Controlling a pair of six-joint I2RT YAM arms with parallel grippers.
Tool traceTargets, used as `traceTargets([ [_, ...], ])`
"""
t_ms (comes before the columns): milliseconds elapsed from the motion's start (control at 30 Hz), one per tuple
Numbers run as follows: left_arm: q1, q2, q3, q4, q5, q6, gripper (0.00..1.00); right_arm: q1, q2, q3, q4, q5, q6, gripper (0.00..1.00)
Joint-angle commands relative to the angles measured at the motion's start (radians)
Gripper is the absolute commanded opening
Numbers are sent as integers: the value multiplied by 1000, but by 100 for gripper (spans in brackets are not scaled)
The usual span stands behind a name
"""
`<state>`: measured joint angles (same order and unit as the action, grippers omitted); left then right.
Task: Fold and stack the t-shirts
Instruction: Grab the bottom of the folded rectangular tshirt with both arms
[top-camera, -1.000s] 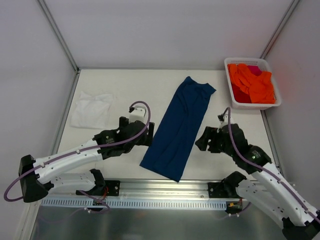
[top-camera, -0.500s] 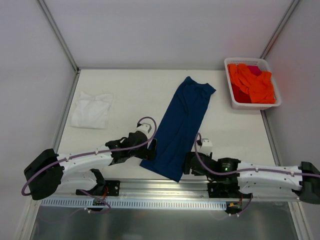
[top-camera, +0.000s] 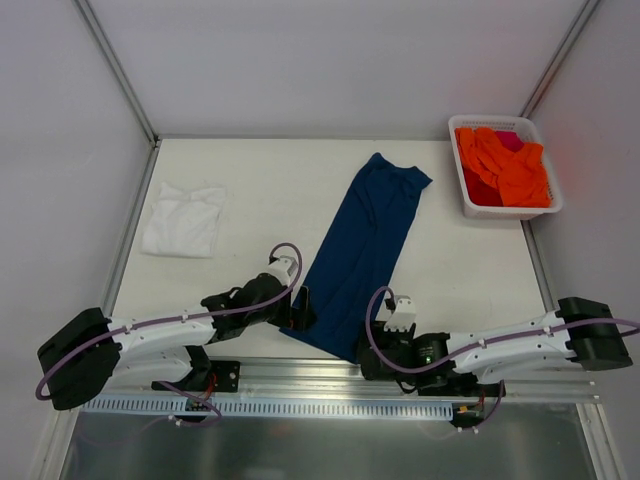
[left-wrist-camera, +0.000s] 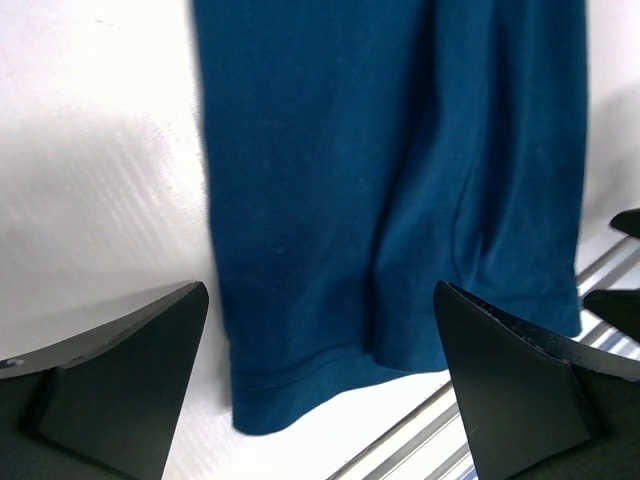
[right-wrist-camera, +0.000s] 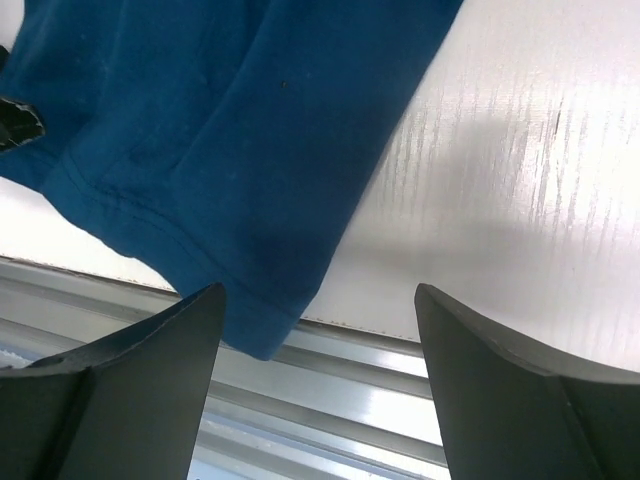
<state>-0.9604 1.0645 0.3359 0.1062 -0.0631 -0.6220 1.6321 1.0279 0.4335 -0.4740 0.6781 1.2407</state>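
We hold left fingers (left-wrist-camera: 110, 390) and right fingers (right-wrist-camera: 500, 390) spread wide, each at a near hem corner of the folded navy blue cotton t-shirt (top-camera: 365, 250), whose long axis runs away across the white worktop (top-camera: 250, 180).

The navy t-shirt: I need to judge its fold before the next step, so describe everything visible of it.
The navy t-shirt looks like soft knit, folded lengthwise into a long narrow strip, no print showing. It lies diagonally on the white table, stitched hem nearest, with one hem corner past the table edge over the metal rail. The open left gripper and right gripper each straddle a hem corner; contact cannot be told.
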Motion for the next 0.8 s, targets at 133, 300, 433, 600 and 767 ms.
traceTargets([
  [133, 5, 32, -75, 124, 109, -84, 99, 51, 84, 114, -132, 98, 163, 81],
  [300, 2, 2, -109, 142, 117, -123, 97, 72, 136, 155, -172, 104, 192, 81],
  [433, -1, -26, -100, 66, 89, -125, 95, 78, 172, 166, -163, 100, 200, 82],
  [600, -12, -28, -84, 0, 83, -120, 92, 87, 213, 154, -100, 90, 223, 82],
  [767, -26, -32, -77, -33, 69, -125, 88, 95, 273, 139, -31, 92, 233, 81],
])
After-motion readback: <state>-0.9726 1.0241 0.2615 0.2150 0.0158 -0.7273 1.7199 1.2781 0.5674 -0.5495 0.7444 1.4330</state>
